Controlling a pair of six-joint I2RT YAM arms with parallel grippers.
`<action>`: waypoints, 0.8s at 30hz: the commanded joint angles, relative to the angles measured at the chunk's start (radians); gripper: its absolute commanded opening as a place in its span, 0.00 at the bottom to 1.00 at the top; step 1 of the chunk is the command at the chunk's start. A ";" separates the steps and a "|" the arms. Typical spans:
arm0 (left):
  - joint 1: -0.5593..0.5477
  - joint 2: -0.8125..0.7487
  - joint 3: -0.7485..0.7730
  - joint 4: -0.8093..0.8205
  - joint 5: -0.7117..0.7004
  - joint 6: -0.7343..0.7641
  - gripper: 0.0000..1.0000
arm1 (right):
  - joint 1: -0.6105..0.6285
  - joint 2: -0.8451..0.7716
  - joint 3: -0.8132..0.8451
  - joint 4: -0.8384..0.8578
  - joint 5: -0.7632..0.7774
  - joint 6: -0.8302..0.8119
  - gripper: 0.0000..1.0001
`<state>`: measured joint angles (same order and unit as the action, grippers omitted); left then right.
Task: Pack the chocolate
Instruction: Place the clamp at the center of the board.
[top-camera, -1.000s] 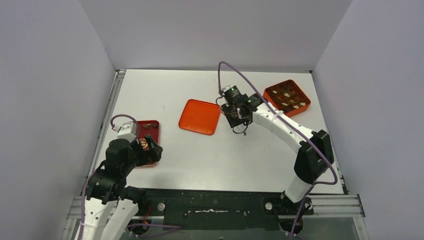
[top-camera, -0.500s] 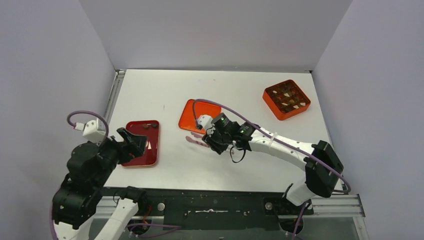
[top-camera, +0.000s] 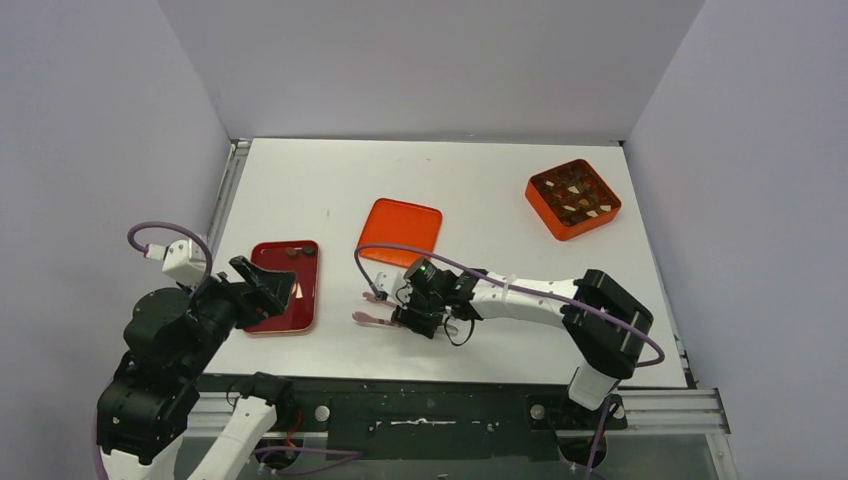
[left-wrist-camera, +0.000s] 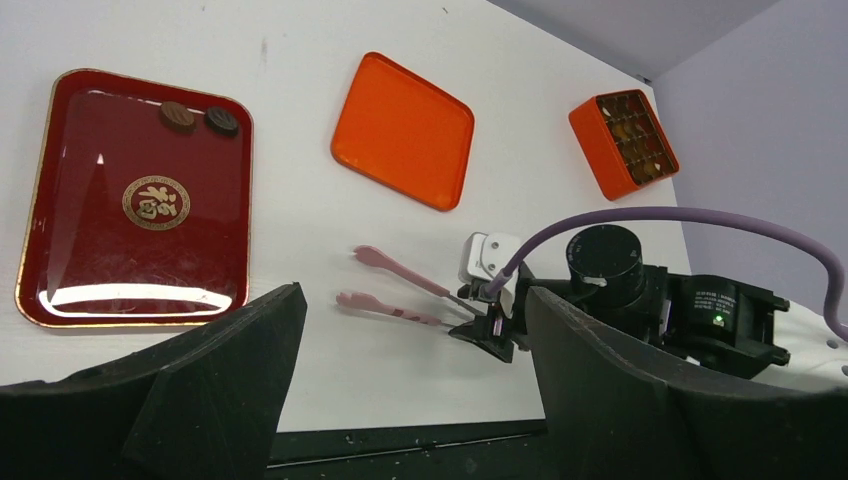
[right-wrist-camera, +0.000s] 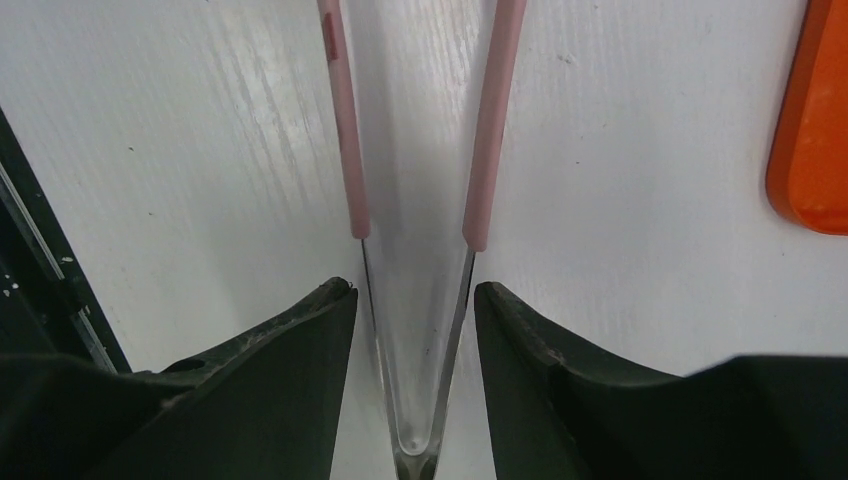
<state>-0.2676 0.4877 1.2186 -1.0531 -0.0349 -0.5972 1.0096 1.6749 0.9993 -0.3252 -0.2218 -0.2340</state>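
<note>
**1. R gripper** (top-camera: 406, 310): partly open around the pink tongs (top-camera: 372, 306). In the R wrist cam, both fingers (right-wrist-camera: 290, 380) stand just outside the tongs' bare metal legs next to the hinge. The pink-sleeved legs spread in a V ahead of the fingertips. We cannot tell whether the tongs touch the table (top-camera: 480, 190) or ride just over it.

**2. L gripper** (top-camera: 268, 283): released, jaws wide apart. In the top cam it hangs over the left to middle part of the red tray (top-camera: 300, 300).

**3. Chocolate** (top-camera: 575, 197):
- We see most chunks, dark brown and pale, in the compartments of the orange box (top-camera: 545, 213).
- Pos. ref. R gripper: well apart, to its right and farther from the arm bases, on the wrist side and not the fingertip side.
- Pos. ref. L gripper: far to its right, across the table.
- Two dark brown pieces (left-wrist-camera: 178, 115) lie side by side at the tray's far edge. They are ahead of the L gripper and well to the left of the R gripper.

**4. Other items:**
- Orange lid (top-camera: 400, 232): flat on the table, near the R gripper and just beyond it, w/ a gap to the tongs.
- Red tray: left of the R gripper. The tong tips point approx. toward it, apart from its rim.
</note>
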 joint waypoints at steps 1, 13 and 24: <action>-0.005 0.029 0.000 0.024 0.059 0.010 0.79 | 0.004 0.001 0.036 0.053 -0.019 -0.029 0.50; -0.004 -0.050 -0.089 0.061 -0.001 0.087 0.80 | -0.064 -0.081 0.099 0.082 0.069 0.108 0.46; -0.003 -0.088 -0.173 0.062 0.021 0.118 0.97 | -0.111 0.163 0.362 -0.020 0.168 0.007 0.42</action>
<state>-0.2676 0.4210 1.0416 -1.0443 -0.0399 -0.5114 0.9016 1.7679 1.2690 -0.3225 -0.1158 -0.1799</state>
